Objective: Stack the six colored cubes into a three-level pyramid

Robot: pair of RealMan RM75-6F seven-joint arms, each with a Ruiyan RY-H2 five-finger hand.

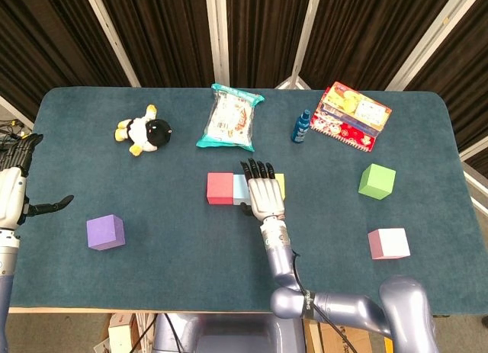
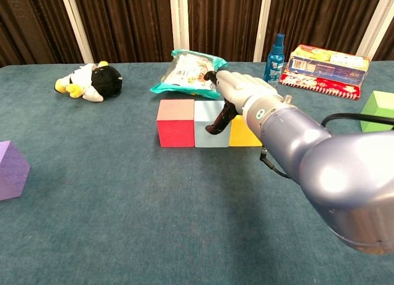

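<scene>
Tabletop (image 1: 191,269) covered in teal cloth carries everything. Right robot hand (image 1: 264,194) lies flat with fingers spread over a row of three touching cubes, holding nothing: red cube (image 1: 219,187), light blue cube (image 2: 207,114) in the middle, yellow cube (image 2: 244,132) partly hidden. Left robot hand (image 1: 15,191) hovers empty at the left edge, fingers apart. Purple cube (image 1: 105,232) sits near it; green cube (image 1: 377,181) and pink cube (image 1: 389,243) lie well apart on the right.
</scene>
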